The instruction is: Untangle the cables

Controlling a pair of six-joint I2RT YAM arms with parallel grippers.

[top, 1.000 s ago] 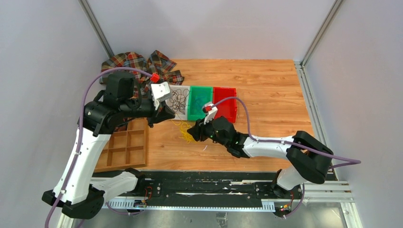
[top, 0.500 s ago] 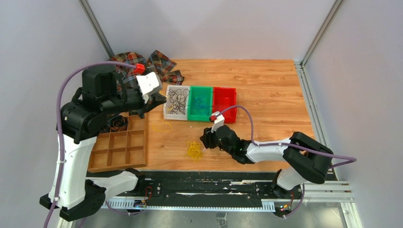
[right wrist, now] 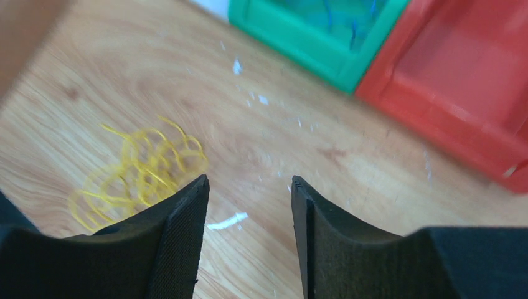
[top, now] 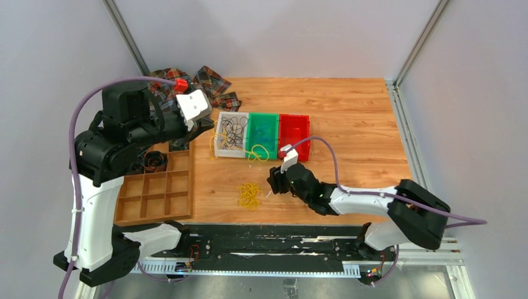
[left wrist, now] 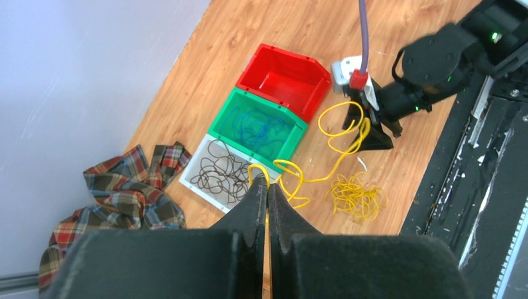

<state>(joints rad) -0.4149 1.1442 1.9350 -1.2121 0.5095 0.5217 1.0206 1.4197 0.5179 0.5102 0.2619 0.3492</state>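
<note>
Found the left claw (left wrist: 267, 187) clenched and raised above the far left of the wooden tabletop (top: 348, 124), pinching one thin yellow wiry cable (left wrist: 297, 171) at its tips. Traced that strand down from the pinch in loose loops, past the front of the green plastic bin (left wrist: 294, 142) and out toward the right claw (top: 274, 183). Saw the right claw released, jaws apart with only bare wood between them, low over the tabletop and just beside a small tangled heap of yellow wiry cables (top: 249, 195) lying on the wood toward the near edge. Could not make out any join between the held strand and that heap. Noted three open bins side by side and touching: a white plastic bin (top: 227, 153) at the left holding thin black looping cables (top: 233, 132), the green plastic bin in the middle holding blue-green cables (top: 263, 129), and a red plastic bin (top: 294, 134) at the right. Spotted a wooden compartment tray (top: 155, 193) at the left edge of the tabletop, with a dark coiled bundle (top: 154, 161) in one of its far compartments. Spotted also a crumpled plaid cloth (top: 208, 81) at the far left corner, behind the bins
</note>
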